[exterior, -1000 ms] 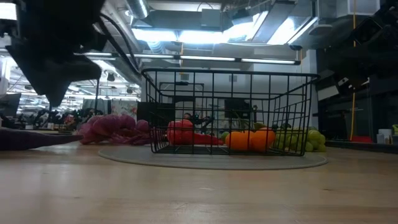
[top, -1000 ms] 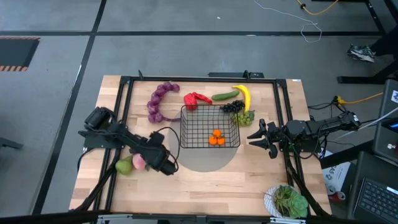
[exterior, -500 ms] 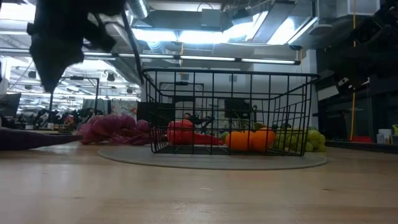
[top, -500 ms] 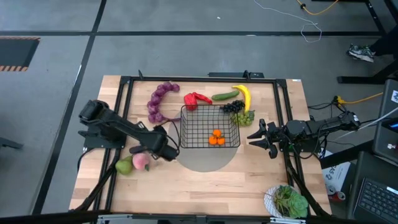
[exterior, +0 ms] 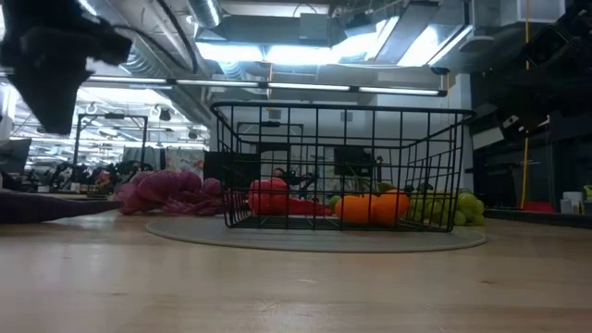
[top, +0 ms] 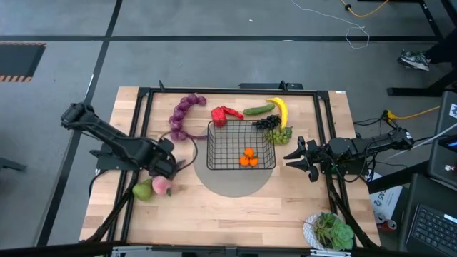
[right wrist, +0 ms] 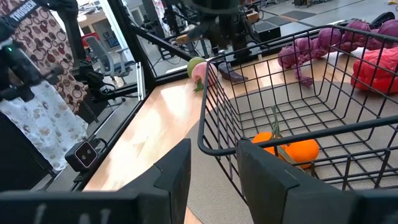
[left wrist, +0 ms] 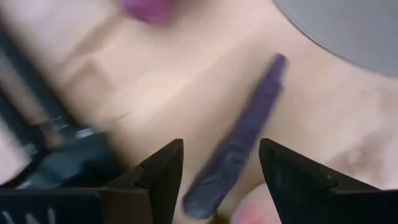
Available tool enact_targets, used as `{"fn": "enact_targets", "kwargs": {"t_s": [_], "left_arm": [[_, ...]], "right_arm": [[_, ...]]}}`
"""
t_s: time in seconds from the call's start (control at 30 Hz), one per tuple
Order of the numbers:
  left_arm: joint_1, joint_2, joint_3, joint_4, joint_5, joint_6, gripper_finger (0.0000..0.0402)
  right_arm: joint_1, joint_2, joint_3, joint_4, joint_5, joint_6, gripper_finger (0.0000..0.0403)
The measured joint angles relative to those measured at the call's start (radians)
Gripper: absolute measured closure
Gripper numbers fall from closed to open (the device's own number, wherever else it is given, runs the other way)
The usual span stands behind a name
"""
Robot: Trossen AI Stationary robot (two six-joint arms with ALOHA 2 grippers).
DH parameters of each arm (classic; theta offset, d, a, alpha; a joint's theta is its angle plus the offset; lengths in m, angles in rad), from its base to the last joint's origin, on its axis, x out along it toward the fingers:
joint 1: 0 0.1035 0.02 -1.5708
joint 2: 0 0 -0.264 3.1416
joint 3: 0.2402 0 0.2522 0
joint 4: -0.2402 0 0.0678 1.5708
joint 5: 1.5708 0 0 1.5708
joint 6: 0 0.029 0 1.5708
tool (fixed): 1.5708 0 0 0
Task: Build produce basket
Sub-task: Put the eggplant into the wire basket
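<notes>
A grey floor surrounds a light wooden table (top: 235, 214) edged by a black frame, and beyond it the low view shows a bright hall with ceiling lights. A grey round mat (top: 232, 184) lies at the table's middle.

On the mat stands the basket (top: 240, 145), upright, its black wire sides see-through. Inside, toward its near side, sit the oranges (top: 248, 158), touching each other.

The left arm reaches in from the table's left edge. The left gripper (top: 173, 165) hangs left of the basket, apart from it, its fingers (left wrist: 163, 171) spread with nothing between them. Through the gap its wrist camera shows a long dark purple eggplant (left wrist: 239, 146) lying on the wood below.

The right arm waits at the right edge. The right gripper (top: 291, 158) points at the basket's right side, just short of the wire, its jaws partly apart and empty.

The rest of the produce lies outside the basket. The purple onion string (top: 183, 116) curves along the far left. The red pepper (top: 225, 113) rests just beyond the basket's far rim. The cucumber (top: 258, 109) and the banana (top: 279, 110) lie farther right, near each other. The dark grapes (top: 267, 122) and green grapes (top: 280, 134) bunch at the basket's far right corner. The pear (top: 143, 190) and the peach (top: 160, 185) touch each other, near the left gripper on its near side.

A white bowl of leafy greens (top: 330, 231) stands at the near right corner.
</notes>
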Motion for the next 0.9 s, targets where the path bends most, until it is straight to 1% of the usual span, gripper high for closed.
{"fn": "enact_targets", "kwargs": {"t_s": [0.13, 0.23, 0.37, 0.47, 0.57, 0.73, 0.9], "left_arm": [[0.001, 0.031, -0.094, 0.162, 0.000, 0.084, 0.0195], [0.003, 0.061, -0.121, 0.248, -0.002, 0.137, 0.0195], [0.003, 0.110, -0.132, 0.244, 0.017, 0.166, 0.0195], [0.004, 0.146, -0.138, 0.244, 0.075, 0.167, 0.0195], [0.003, 0.178, -0.156, 0.260, 0.111, 0.167, 0.0195], [0.007, 0.218, -0.192, 0.334, 0.105, 0.166, 0.0195], [0.015, 0.241, -0.192, 0.339, 0.107, 0.161, 0.0196]], "right_arm": [[0.000, 0.000, 0.000, 0.000, 0.000, 0.000, 0.0272], [0.000, 0.000, 0.000, 0.000, 0.000, -0.002, 0.0272], [0.000, 0.000, 0.000, 0.000, 0.000, -0.001, 0.0272], [0.000, 0.000, 0.000, 0.000, 0.000, -0.001, 0.0272], [0.000, 0.000, 0.000, 0.000, 0.000, -0.001, 0.0272], [0.000, 0.000, 0.000, 0.000, 0.000, -0.001, 0.0272], [0.000, 0.000, 0.000, 0.000, 0.000, -0.002, 0.0272]]}}
